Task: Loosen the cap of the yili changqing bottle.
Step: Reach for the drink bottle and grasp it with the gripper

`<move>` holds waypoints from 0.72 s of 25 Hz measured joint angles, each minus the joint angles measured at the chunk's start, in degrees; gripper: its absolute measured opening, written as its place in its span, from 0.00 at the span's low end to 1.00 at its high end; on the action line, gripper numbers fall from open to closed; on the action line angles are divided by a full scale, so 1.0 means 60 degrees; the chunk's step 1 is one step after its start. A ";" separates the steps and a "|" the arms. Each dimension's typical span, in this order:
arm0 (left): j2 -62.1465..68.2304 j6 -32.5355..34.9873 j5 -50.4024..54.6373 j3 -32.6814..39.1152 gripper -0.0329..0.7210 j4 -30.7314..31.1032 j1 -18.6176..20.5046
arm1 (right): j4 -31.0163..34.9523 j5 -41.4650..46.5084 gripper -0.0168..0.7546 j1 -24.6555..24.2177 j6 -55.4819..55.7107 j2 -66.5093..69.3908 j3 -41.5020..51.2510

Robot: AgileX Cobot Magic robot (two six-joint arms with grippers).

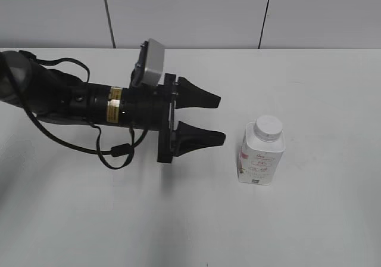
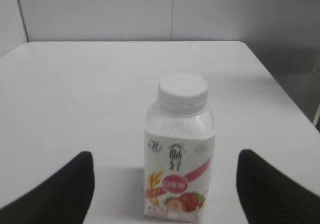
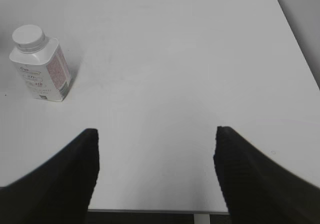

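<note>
Standing upright on the bench [image 1: 309,219], the yili changqing bottle [image 1: 261,155] keeps its cap [image 1: 268,127] on; left gripper [image 1: 221,119] and right gripper [image 3: 156,139] both gape empty.

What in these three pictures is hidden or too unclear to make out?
- Right arm: outside the exterior view; the right wrist view shows only its two dark fingers, cut off by the bottom edge.
- Bottle: its small label text is too small and blurred in every view.
- Cap: whether it is tight or loose cannot be seen.
- Left fingers: cut off by the left wrist view's bottom edge.
</note>
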 joint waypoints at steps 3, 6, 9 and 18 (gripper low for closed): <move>0.0094 -0.0170 0.0198 -0.0325 0.76 0.0009 -0.0479 | 0.0000 0.0000 0.76 0.0000 0.0000 0.0000 0.0000; 0.0400 -0.0475 0.0209 -0.0685 0.76 -0.0002 -0.0811 | 0.0000 0.0000 0.76 0.0000 0.0000 0.0000 0.0000; 0.0743 -0.0633 0.0230 -0.1047 0.76 -0.0014 -0.1065 | 0.0000 0.0000 0.76 0.0000 0.0000 0.0000 0.0000; 0.1418 -0.1026 0.0417 -0.1795 0.77 -0.0202 -0.1347 | 0.0000 0.0000 0.76 0.0000 0.0000 0.0000 0.0000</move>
